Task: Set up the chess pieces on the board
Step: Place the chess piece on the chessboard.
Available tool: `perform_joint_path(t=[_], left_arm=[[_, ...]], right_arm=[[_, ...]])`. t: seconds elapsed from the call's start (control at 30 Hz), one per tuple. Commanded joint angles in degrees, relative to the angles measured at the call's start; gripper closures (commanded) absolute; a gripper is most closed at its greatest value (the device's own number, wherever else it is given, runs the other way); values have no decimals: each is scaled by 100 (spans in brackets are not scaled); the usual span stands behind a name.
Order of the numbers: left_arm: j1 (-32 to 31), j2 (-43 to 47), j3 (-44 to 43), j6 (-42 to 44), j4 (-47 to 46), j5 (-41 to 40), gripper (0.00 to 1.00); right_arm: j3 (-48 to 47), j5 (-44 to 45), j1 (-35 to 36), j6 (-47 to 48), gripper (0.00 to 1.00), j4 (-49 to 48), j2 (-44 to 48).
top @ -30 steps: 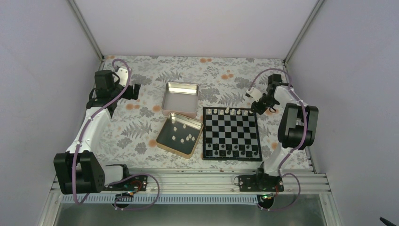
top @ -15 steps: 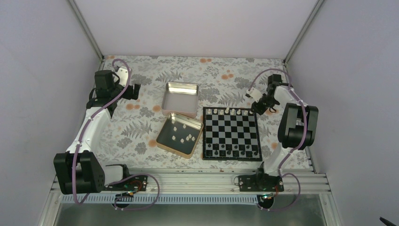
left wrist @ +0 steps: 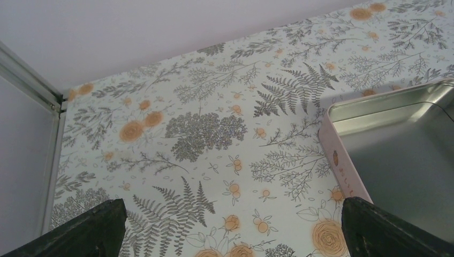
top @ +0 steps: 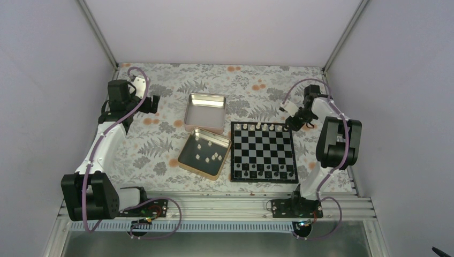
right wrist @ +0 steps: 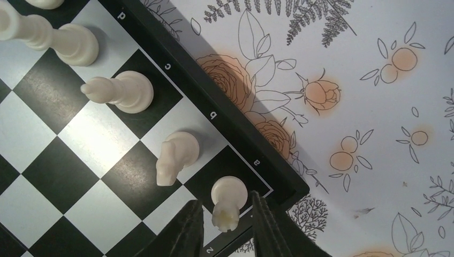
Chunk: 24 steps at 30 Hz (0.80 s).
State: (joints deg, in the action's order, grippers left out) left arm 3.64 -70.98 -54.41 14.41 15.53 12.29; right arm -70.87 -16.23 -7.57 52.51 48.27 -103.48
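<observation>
Under the board point(top: 263, 151), floral-patterned tabletop point(top: 155, 144) between plain lilac walls point(top: 48, 80)

board point(top: 263, 152): black-and-silver chequered, black-rimmed, lying flat.
chess pieces point(right wrist: 176, 155): cream-white, upright along the board's far row; more lie loose in a tin point(top: 188, 145).

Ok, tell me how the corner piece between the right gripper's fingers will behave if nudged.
The corner piece stands squat on a fairly wide round base, so it would probably not tip easily. Round-bodied, it may roll once down. It looks tiny, so likely light.
</observation>
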Motion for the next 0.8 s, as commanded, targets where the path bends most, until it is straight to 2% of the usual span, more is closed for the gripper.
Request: perform_joint_path(t=[0.0, 0.2, 0.3, 0.47, 0.6, 0.77], left_arm=[[23, 35, -6, 53, 20, 50, 0], [23, 52, -8, 61, 15, 78, 0], [22, 41, -16, 61, 20, 80, 0], [23, 41, -33, 53, 31, 92, 0], [23, 204, 66, 116, -23, 139, 0], [22, 203, 74, 123, -25, 134, 0]], right_arm=[[-34, -39, 16, -45, 71, -123, 234], [-372, -225, 92, -88, 65, 254, 607], [-575, -266, 463, -215, 64, 520, 1056], [-1012, 73, 1889, -714, 61, 681, 1432], [-1477, 209, 3093, -1179, 61, 646, 1321], [-1448, 279, 4276, -1322, 59, 254, 1119]])
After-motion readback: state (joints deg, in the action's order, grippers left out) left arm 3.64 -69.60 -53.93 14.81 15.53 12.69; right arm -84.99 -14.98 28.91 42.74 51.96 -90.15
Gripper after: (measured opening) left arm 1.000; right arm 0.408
